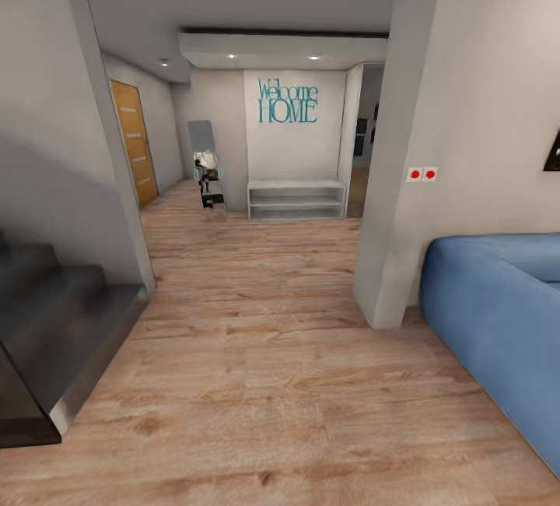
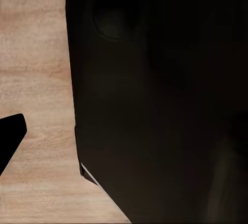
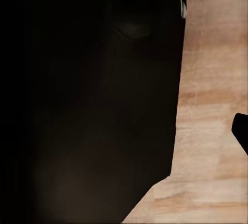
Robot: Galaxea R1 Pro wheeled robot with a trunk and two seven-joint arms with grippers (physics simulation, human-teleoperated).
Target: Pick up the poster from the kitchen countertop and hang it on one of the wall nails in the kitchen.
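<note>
Wood floor (image 1: 257,381) is filling the lower frame, stairs (image 1: 47,319) lying lower left, sofa (image 1: 498,311) lower right. Upper centre, a hallway is opening toward a "Welcome HOME" sign (image 1: 288,101). Judging by this, the robot is travelling; poster and bench are out of sight. Dark bodywork is blocking both wrist views, so I cannot tell how the fingers are standing.

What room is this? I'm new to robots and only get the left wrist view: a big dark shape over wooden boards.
Observer: The head view looks down a hallway, with a teal Welcome HOME sign on the far wall.
Operator: Any furniture under it?
Observer: Yes, a low white shelf unit stands against that wall.
Operator: And closer to the robot?
Observer: A blue sofa sits at the right, just past a wall corner.
</note>
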